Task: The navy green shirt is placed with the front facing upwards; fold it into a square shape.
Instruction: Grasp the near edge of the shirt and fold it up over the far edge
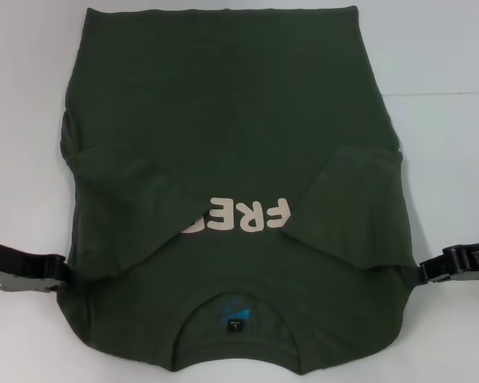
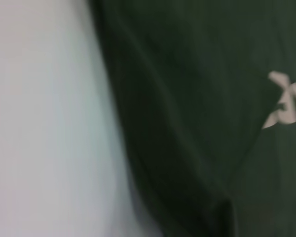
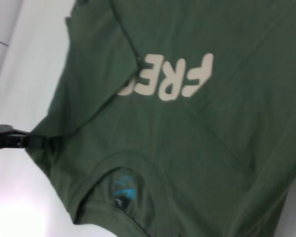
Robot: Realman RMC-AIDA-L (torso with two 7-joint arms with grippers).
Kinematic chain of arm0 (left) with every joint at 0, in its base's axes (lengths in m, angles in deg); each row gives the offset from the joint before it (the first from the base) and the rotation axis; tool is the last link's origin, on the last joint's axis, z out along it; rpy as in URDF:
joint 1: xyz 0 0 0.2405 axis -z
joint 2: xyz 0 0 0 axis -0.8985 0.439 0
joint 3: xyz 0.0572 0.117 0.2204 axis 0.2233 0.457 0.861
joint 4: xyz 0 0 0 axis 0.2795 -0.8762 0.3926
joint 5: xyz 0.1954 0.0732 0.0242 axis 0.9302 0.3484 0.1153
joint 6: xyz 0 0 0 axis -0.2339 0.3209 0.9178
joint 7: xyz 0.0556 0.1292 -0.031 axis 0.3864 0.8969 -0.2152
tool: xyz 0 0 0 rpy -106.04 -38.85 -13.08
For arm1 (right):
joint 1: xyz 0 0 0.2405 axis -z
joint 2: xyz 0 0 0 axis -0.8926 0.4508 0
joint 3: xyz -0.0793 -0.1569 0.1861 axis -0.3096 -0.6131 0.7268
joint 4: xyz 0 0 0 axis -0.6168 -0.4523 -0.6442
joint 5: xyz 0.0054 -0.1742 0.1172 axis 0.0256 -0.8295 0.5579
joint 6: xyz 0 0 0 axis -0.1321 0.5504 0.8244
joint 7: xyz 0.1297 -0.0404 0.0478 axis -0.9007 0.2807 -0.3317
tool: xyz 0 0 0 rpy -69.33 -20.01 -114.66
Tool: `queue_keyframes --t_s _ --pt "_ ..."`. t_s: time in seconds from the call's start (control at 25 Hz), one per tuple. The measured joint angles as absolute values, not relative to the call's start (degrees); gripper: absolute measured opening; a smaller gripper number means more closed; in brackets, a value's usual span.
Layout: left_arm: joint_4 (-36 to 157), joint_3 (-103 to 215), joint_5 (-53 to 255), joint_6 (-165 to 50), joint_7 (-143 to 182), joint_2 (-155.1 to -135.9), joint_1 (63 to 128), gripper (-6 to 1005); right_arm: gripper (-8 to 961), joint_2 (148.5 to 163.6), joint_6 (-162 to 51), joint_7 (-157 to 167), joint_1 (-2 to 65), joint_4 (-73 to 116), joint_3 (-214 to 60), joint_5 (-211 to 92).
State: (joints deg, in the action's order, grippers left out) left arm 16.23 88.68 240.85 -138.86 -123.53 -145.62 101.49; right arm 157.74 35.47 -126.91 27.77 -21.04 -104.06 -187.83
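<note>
Shirt, one, two tools flanking

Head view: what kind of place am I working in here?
Probably a lab or test bench, not a home: a plain white table holding only the olive green shirt, with the left tool and right tool at its side edges.

One dark olive-green cotton short-sleeved shirt lies on one white bench. It carries one line of cream lettering and one small blue neck label at 6 o'clock. Two black grippers show: the left gripper at 9 o'clock, the right gripper at 3 o'clock.
</note>
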Motion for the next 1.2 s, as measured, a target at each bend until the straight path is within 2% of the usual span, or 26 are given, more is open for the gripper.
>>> queue_keyframes --t_s 1.2 --pt "19.5 66.3 227.2 -148.2 -72.8 -146.66 88.5 42 37 158.53 37.9 -74.1 42.1 -4.4 -86.2 -172.2"
